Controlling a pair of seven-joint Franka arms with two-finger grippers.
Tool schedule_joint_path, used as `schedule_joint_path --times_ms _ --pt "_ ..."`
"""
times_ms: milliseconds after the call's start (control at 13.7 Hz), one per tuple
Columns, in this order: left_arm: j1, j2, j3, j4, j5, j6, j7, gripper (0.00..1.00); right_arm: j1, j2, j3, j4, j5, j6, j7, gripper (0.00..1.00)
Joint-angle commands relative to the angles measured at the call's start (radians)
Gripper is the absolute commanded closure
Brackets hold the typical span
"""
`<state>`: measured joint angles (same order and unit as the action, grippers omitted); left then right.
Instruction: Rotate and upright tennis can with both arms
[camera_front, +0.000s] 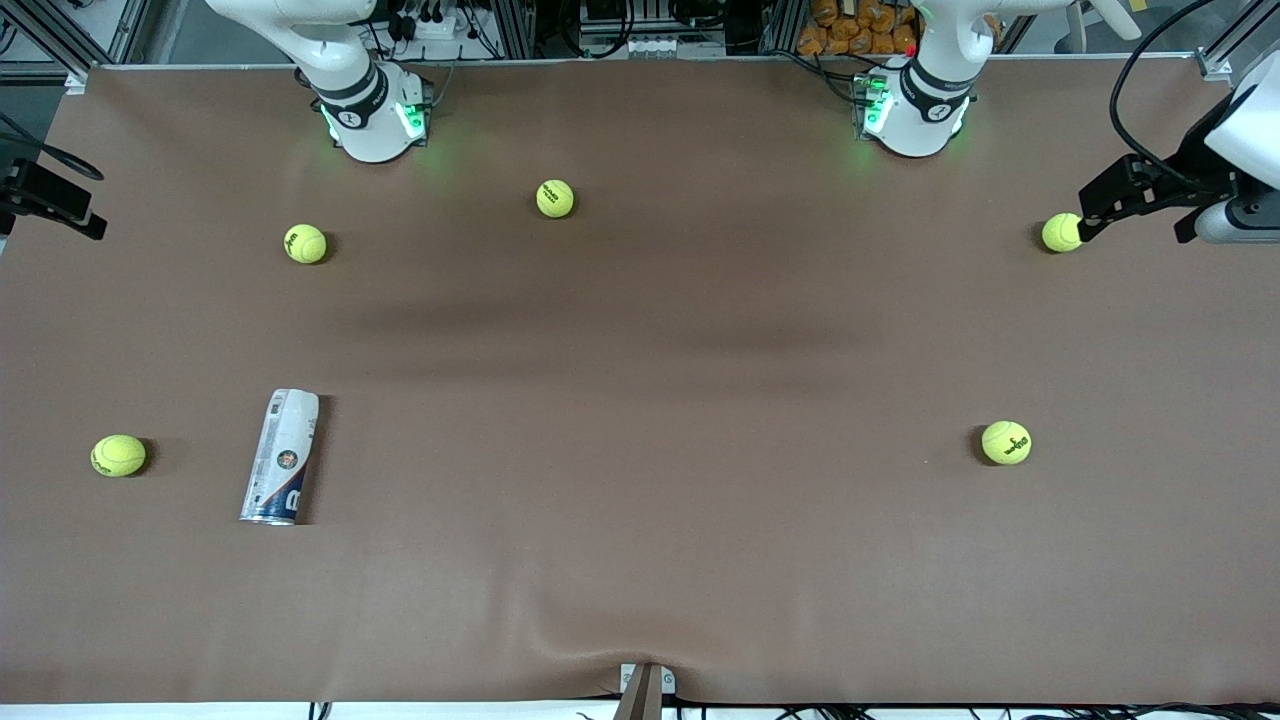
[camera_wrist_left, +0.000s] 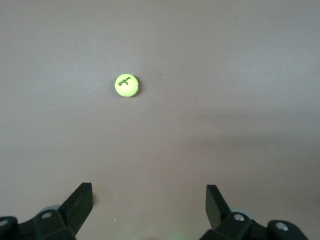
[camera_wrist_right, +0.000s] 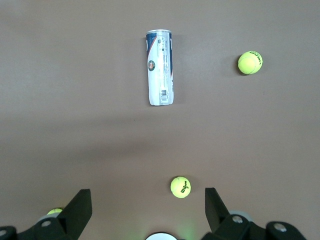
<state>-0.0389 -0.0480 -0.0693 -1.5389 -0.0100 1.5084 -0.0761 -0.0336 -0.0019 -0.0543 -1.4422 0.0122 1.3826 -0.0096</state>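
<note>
Front view shows the job not yet begun: the tennis can (camera_front: 281, 457) lies flat on the brown table (camera_front: 640, 400) toward the right arm's end, untouched, with one tennis ball (camera_front: 118, 455) just beside it. Its long axis runs roughly toward and away from the front camera, tilted slightly; the silvery rim end points toward that camera, the white end toward the robots' bases. In the right wrist view the right gripper (camera_wrist_right: 148, 212) hangs high with its fingers spread wide and empty, the can (camera_wrist_right: 160, 67) well ahead of it and lying almost in line with its gaze, another ball (camera_wrist_right: 180, 187) much closer below. The left gripper (camera_wrist_left: 149, 207) is likewise wide open and empty, over bare table with only a lone ball (camera_wrist_left: 126, 85) ahead, far from the can. Next, I judge, the right arm must descend to the can while the left travels across to help turn and stand it.
</note>
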Motion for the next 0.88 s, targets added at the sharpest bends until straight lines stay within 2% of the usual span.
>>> schedule_joint_path --times_ms 0,803 --pt "0.008 -0.009 0.0 0.005 -0.027 -0.002 0.022 0.0 -0.005 0.0 0.01 0.016 -0.008 -0.005 -0.007 0.0" --pt "-0.006 0.017 0.0 0.025 -0.013 -0.004 0.015 0.0 -0.003 0.013 0.008 0.008 0.003 0.015 -0.007 0.0"
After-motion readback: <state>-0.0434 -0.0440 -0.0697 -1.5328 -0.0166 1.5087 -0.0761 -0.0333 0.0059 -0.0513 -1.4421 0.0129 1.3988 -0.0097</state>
